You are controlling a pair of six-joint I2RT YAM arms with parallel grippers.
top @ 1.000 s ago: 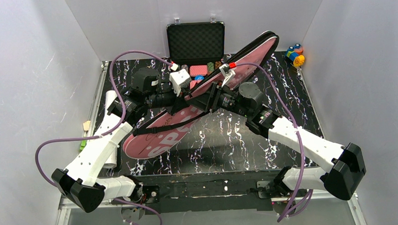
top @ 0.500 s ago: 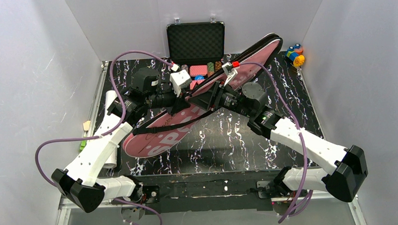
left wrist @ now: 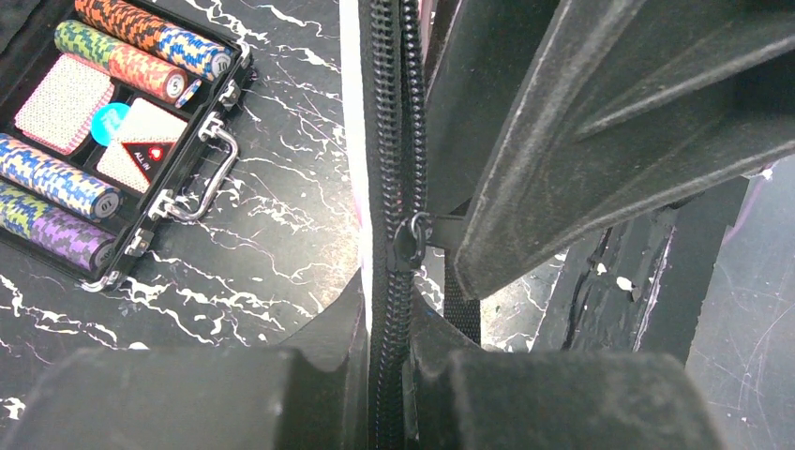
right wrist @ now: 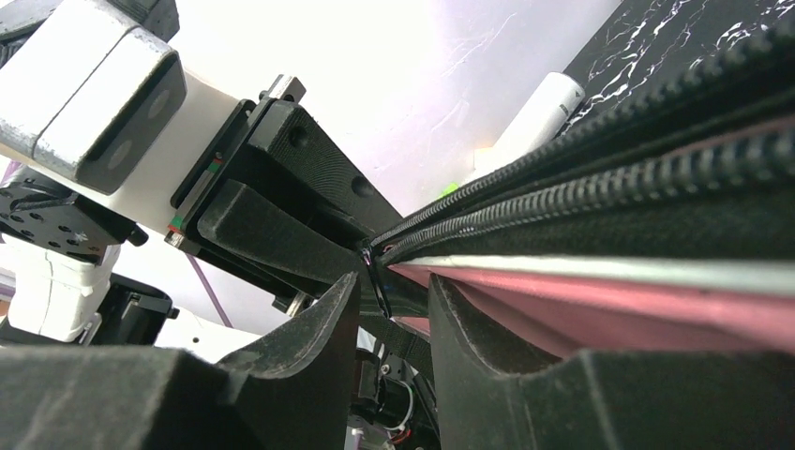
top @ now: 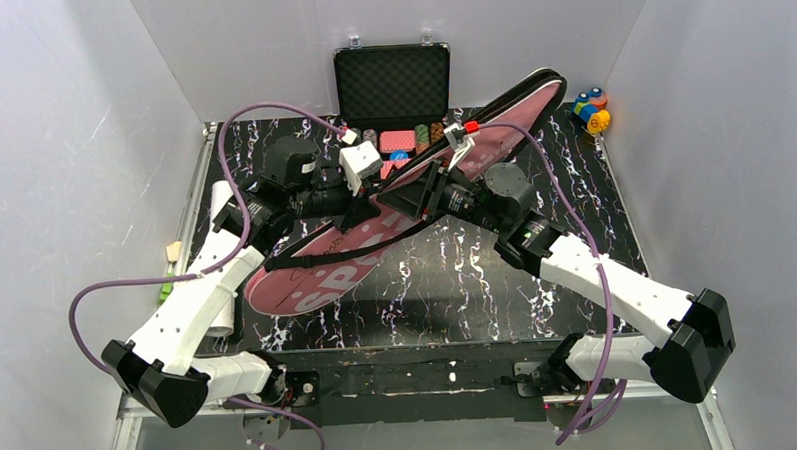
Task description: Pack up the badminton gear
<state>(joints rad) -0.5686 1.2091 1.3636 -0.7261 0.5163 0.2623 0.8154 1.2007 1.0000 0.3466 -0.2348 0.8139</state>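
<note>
The left gripper (left wrist: 389,375) is clamped shut on the zipped edge of the pink cover (top: 316,278), with the zipper track running between its fingers. The right gripper (right wrist: 394,300) is set narrowly apart about the zipper pull (right wrist: 375,277); the pull is not yet pinched. Both claws meet nose to nose at the middle of the cover, almost touching.

The cover is laid diagonally, its broad lettered end near the left front, its narrow end lifted toward the far right corner. A black strap (top: 325,250) is draped along its near side. Just behind the cover, the open black case (top: 392,85) of poker chips is stood against the back wall. A small multicoloured toy (top: 591,110) is seen just beside the cover's tip. A long white tube (top: 222,326) is lain along the left edge, partly under the left arm.

The black marbled table (top: 477,282) is shown bare between the cover and the near edge. It is closed in by white walls at left, right and back.
</note>
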